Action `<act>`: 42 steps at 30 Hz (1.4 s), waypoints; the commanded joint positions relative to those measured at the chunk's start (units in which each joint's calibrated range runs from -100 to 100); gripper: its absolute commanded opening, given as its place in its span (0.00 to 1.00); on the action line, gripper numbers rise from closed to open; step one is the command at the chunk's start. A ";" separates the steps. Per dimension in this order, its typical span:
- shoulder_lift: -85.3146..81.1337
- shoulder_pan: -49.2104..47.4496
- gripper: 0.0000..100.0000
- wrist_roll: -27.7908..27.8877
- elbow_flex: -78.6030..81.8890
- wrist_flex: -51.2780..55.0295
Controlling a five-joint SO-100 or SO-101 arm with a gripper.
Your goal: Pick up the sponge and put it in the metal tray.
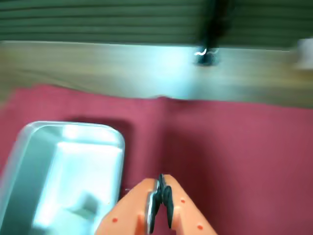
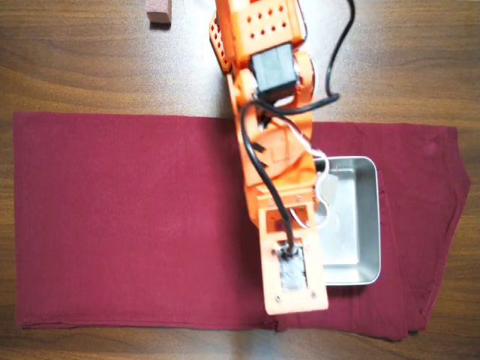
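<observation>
In the wrist view the metal tray point(image 1: 29, 147) lies on the red cloth at the lower left. A small pale sponge point(image 1: 89, 203) rests on the tray's floor near its right wall. My orange gripper point(image 1: 162, 183) comes in from the bottom edge just right of the tray, over the cloth, with its jaws pressed together and nothing between them. In the overhead view the arm point(image 2: 281, 195) reaches down across the tray's left rim. The tray point(image 2: 364, 225) shows to its right. The sponge is partly visible there, and the jaws are hidden under the wrist.
A dark red cloth point(image 2: 127, 217) covers the wooden table point(image 2: 82, 67). A pinkish-brown block point(image 2: 158, 11) stands at the table's top edge, left of the arm's base. A black cable point(image 2: 341, 45) runs from the arm at the top right.
</observation>
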 commanded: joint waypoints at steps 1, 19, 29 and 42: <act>-13.70 6.39 0.00 3.32 10.60 0.02; -47.88 16.66 0.00 2.44 51.47 17.72; -47.88 11.48 0.01 1.37 51.47 36.81; -47.88 11.48 0.01 1.37 51.47 36.81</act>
